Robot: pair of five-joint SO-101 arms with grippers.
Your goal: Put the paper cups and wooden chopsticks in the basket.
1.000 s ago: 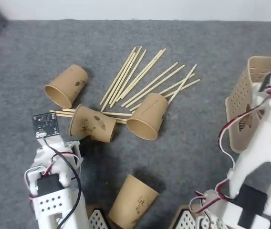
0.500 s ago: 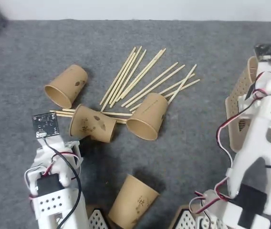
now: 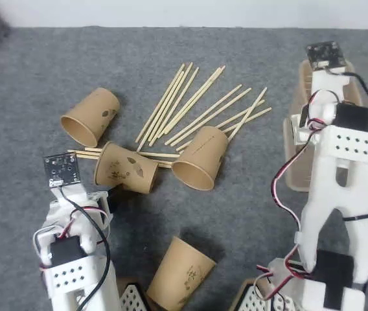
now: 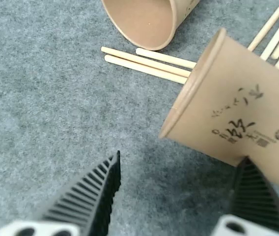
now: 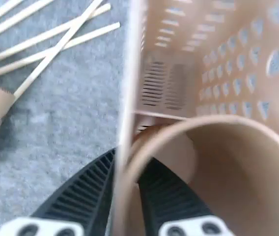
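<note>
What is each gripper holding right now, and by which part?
The right gripper pinches a paper cup by its rim, one finger inside the mouth, at the basket wall. The left gripper is open and holds nothing.

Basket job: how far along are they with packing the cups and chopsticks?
Early on; nothing is clearly packed yet. In hand: the right gripper pinches one paper cup by its rim at the basket. The left gripper is open beside a lying cup. Left: four cups and the chopsticks lie on the carpet.
</note>
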